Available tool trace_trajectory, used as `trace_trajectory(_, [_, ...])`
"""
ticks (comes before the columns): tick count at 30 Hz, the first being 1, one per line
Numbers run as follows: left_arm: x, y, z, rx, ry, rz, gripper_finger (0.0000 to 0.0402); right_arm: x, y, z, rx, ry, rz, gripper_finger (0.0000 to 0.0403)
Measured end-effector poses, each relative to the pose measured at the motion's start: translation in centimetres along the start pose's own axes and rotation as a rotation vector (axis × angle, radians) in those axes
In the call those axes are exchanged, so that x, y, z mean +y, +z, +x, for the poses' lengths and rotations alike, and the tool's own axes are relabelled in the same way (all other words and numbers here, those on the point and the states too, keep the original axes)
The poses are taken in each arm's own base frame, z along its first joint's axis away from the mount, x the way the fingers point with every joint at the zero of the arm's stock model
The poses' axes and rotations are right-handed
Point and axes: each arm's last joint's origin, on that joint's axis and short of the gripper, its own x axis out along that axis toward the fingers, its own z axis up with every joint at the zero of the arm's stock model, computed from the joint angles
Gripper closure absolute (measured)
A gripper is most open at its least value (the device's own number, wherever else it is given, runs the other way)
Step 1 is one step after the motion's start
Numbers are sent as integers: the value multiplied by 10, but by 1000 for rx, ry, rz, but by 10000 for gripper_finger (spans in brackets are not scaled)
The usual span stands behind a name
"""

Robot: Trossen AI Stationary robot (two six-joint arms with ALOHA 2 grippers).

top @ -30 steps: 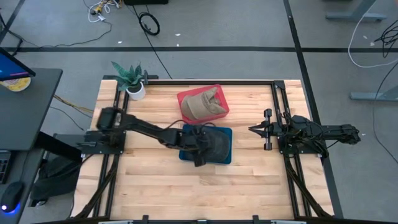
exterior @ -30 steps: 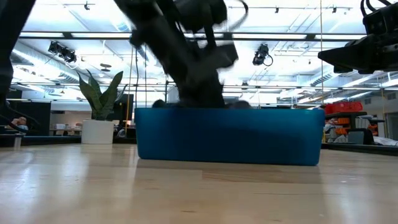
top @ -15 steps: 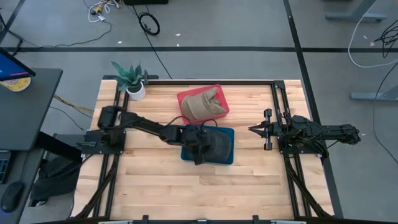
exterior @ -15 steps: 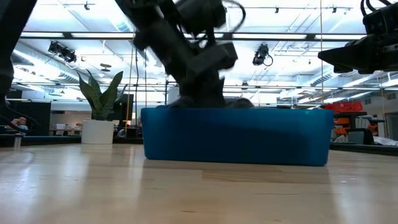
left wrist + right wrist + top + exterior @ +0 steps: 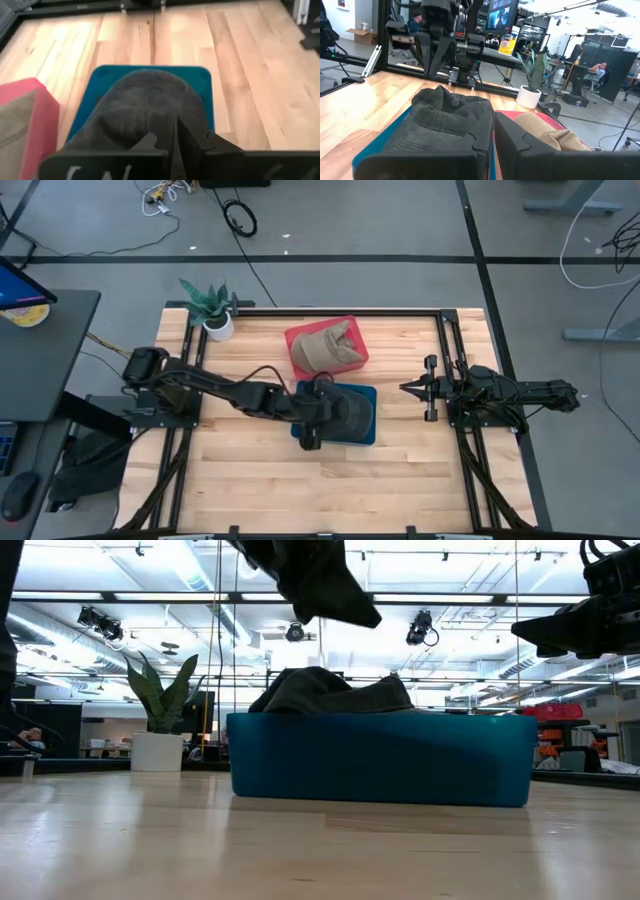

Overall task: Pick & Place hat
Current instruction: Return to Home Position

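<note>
- The wooden tabletop (image 5: pixel 250 480) carries two bins and a potted plant. No cap lies loose on its boards, so the sorting looks done.
- The left arm reaches from its base across to the middle. Its left hand (image 5: pixel 173 134) hangs over the blue bin's near-left part, clear above the rim in the low view. Its fingers are pressed together and hold nothing.
- The right arm lies folded at the tabletop's right edge. The right hand (image 5: pixel 404 388) points toward the bins and stays well apart from them, its fingers also pressed together and empty.
- The blue bin (image 5: pixel 380 765) sits mid-tabletop, just beside the red bin (image 5: pixel 292 337), which stands farther back.
- The black cap (image 5: pixel 350 412) fills the blue bin and humps above its rim. I cannot tell whether the dark heap is one cap or more.
- It is probably light, soft cloth, with a crown that would buckle under a pinch. The stiffer brim, or a bunched fold of the crown, is likely the surest place to take hold.
- The brown cap (image 5: pixel 325 348) rests crumpled inside the red bin and would likely handle the same way.
- The potted plant (image 5: pixel 210 305) stands at the back-left corner, away from everything.
</note>
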Motion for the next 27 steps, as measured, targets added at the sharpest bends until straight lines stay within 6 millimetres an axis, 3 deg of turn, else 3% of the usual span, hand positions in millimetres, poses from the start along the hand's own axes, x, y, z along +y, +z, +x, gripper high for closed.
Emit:
trace_trajectory(7, [1,8,-4,-69,0,-21,378,0,0,0,0,0,0,379])
trace_trajectory(27, [1,8,-3,-64,-3,-20,376,0,0,0,0,0,0,379])
